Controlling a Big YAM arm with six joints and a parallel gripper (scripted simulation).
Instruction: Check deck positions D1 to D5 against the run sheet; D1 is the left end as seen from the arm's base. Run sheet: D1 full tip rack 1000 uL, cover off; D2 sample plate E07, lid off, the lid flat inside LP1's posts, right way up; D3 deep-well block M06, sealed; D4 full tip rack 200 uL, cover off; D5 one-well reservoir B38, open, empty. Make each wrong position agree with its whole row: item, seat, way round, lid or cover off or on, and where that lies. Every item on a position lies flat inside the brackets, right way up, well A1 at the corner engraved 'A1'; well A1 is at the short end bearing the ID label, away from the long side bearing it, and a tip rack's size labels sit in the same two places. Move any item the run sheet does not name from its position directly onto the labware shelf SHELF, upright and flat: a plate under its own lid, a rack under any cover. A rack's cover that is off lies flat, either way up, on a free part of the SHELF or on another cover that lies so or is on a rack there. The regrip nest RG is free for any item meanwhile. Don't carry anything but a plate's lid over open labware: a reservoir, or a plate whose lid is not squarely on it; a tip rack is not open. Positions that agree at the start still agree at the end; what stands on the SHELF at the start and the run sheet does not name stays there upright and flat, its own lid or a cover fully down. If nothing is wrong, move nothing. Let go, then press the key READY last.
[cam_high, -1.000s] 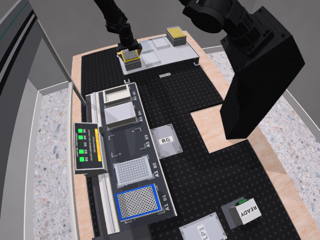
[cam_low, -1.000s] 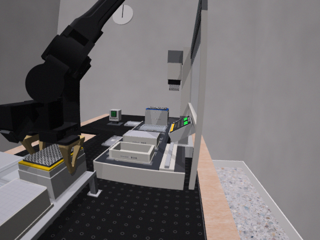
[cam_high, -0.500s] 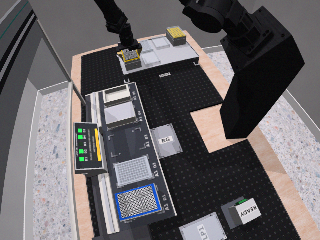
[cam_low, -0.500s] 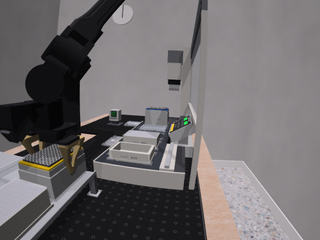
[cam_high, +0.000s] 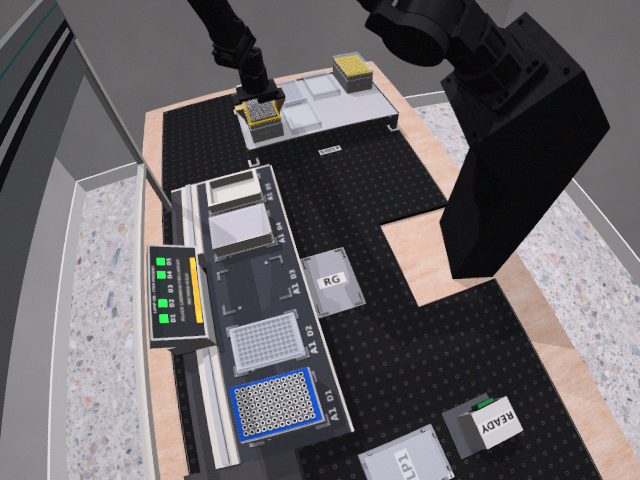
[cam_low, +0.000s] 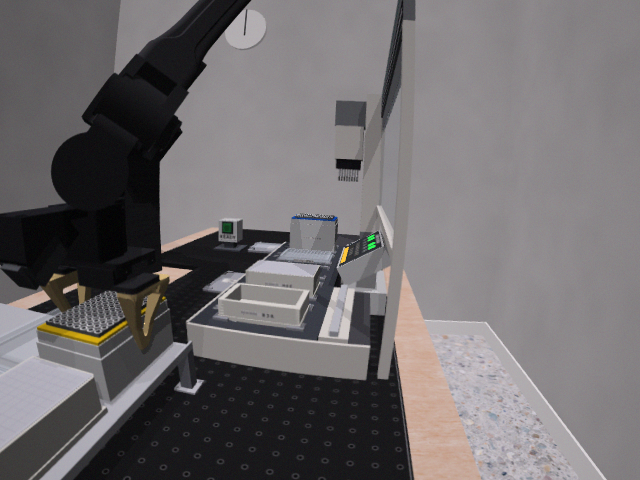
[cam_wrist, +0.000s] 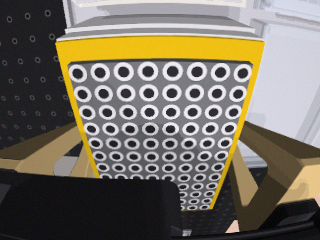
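Observation:
My gripper (cam_high: 258, 103) is at the left end of the SHELF (cam_high: 330, 111). It is shut on a yellow-rimmed tip rack (cam_high: 262, 116) with no cover, one finger on each long side. The rack still seems to stand on the shelf (cam_low: 98, 317). The wrist view shows its open tip holes between my fingers. On the deck, D1 holds a blue-rimmed tip rack (cam_high: 273, 403). D2 holds an unlidded well plate (cam_high: 266, 341). D3 (cam_high: 255, 286) is empty. D4 holds a block with a flat grey top (cam_high: 240, 232). D5 holds an open reservoir (cam_high: 233, 190).
A second yellow tip rack (cam_high: 352, 71) stands at the shelf's far end, with flat clear plates or lids (cam_high: 310, 98) between the two racks. The RG nest (cam_high: 333, 281) lies beside D3. LP1 (cam_high: 405, 457) and the READY key (cam_high: 491, 426) are near the front edge. The status panel (cam_high: 175, 297) stands left of the deck.

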